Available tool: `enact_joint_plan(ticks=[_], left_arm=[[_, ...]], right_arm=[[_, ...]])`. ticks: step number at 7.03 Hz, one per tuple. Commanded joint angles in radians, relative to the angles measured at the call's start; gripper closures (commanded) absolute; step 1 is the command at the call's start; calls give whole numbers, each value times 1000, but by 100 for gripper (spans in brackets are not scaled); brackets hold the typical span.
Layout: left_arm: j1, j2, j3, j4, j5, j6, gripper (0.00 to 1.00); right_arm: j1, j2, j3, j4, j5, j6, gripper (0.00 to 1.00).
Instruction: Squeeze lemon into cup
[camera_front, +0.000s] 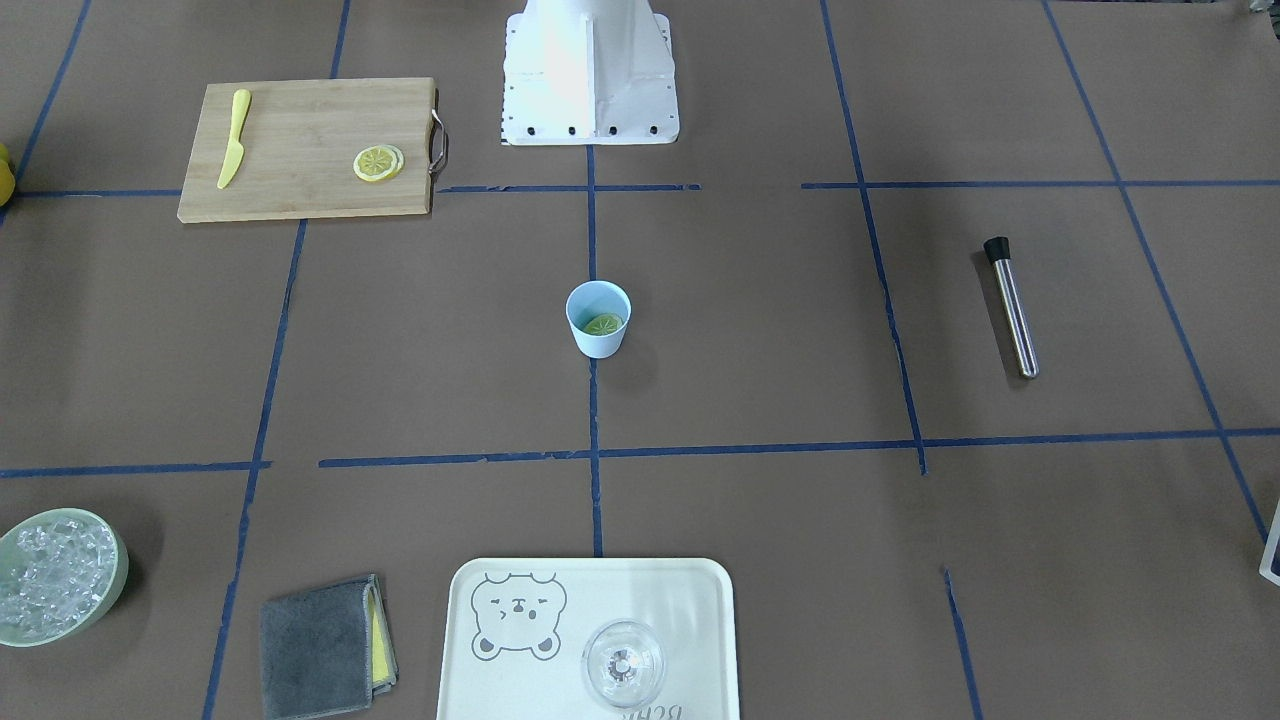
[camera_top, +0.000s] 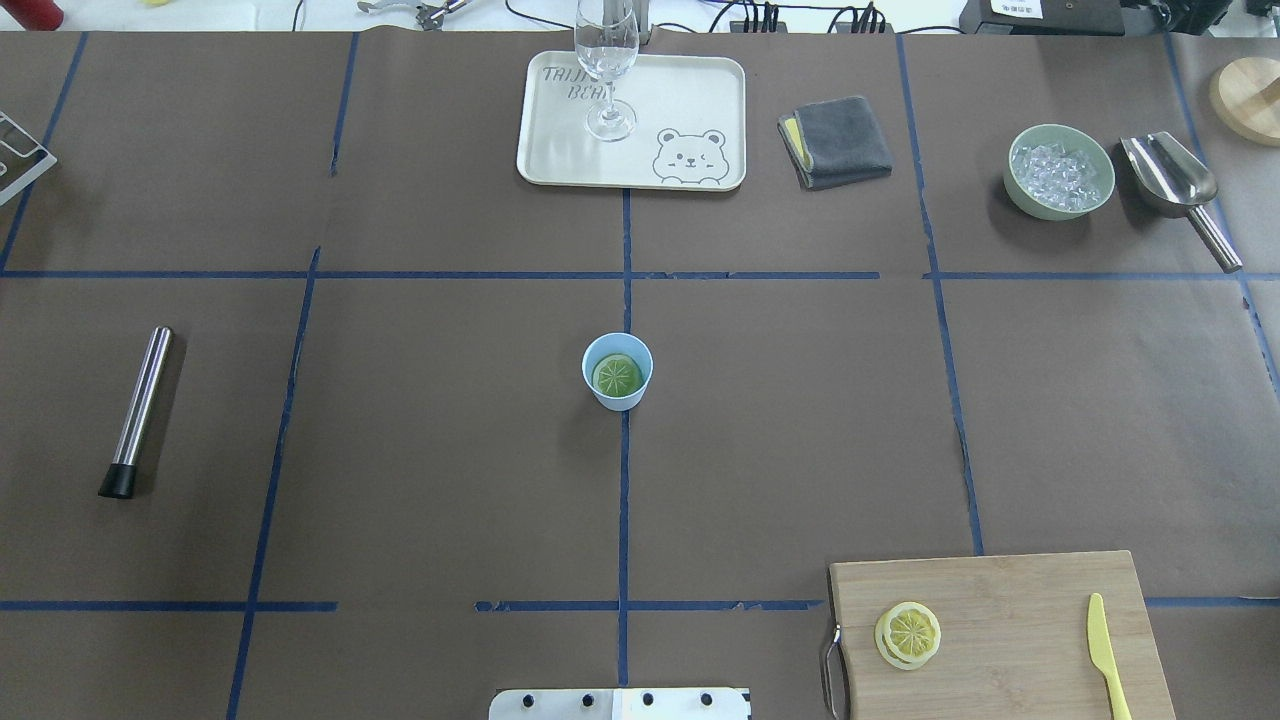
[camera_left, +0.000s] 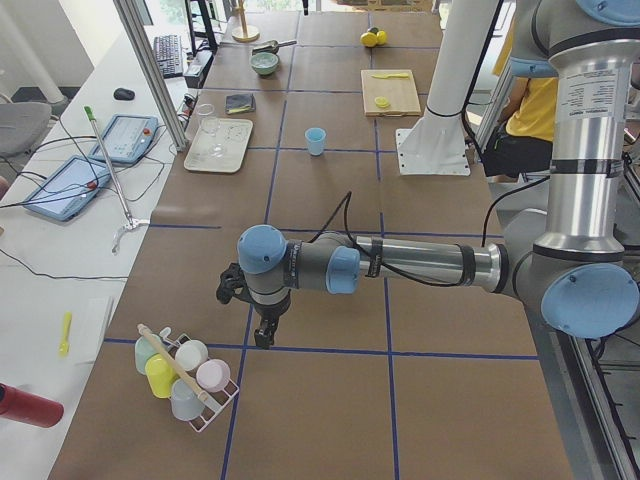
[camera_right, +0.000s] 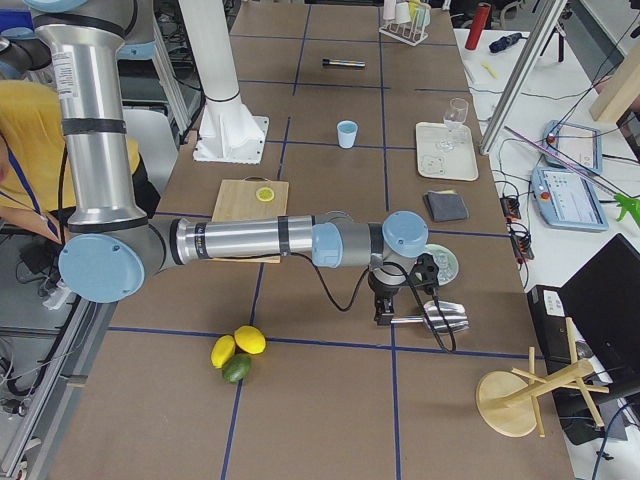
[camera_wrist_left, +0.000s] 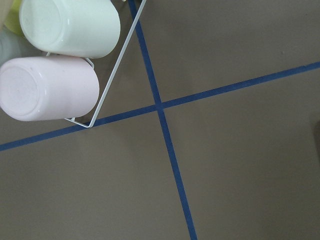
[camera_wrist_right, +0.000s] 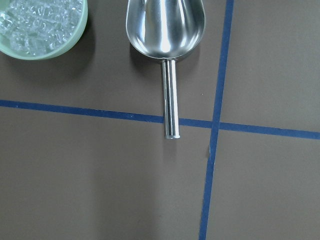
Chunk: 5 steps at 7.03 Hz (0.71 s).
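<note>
The pale blue cup (camera_top: 617, 396) stands at the table's centre; it also shows in the front-facing view (camera_front: 598, 342). A lime slice (camera_top: 617, 375) lies flat inside it. Lemon slices (camera_top: 908, 634) are stacked on the wooden cutting board (camera_top: 1010, 600). My left gripper (camera_left: 262, 335) hangs over the table's far left end beside a rack of cups, far from the blue cup. My right gripper (camera_right: 382, 318) hangs at the far right end over the metal scoop's handle. Both show only in the side views, so I cannot tell whether they are open or shut.
A yellow plastic knife (camera_top: 1108, 655) lies on the board. A tray (camera_top: 560, 150) bears a clear glass (camera_top: 607, 60). A grey cloth (camera_top: 836, 140), the green ice bowl (camera_top: 1058, 172), a metal scoop (camera_top: 1175, 185) and a steel muddler (camera_top: 137, 410) lie around. A wire cup rack (camera_left: 185, 375) stands by the left gripper.
</note>
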<state>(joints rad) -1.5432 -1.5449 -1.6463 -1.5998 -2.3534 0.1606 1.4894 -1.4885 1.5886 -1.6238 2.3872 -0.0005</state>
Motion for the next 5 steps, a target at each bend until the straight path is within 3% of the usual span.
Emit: enact_joint_plan(ticks=[1, 5], left_arm=[[0, 2, 13, -2, 3, -3, 0], [-2, -31, 6, 116, 5, 0, 0]], right_arm=[[-1, 1, -4, -1, 0, -1, 0], [-1, 1, -21, 2, 1, -1, 0]])
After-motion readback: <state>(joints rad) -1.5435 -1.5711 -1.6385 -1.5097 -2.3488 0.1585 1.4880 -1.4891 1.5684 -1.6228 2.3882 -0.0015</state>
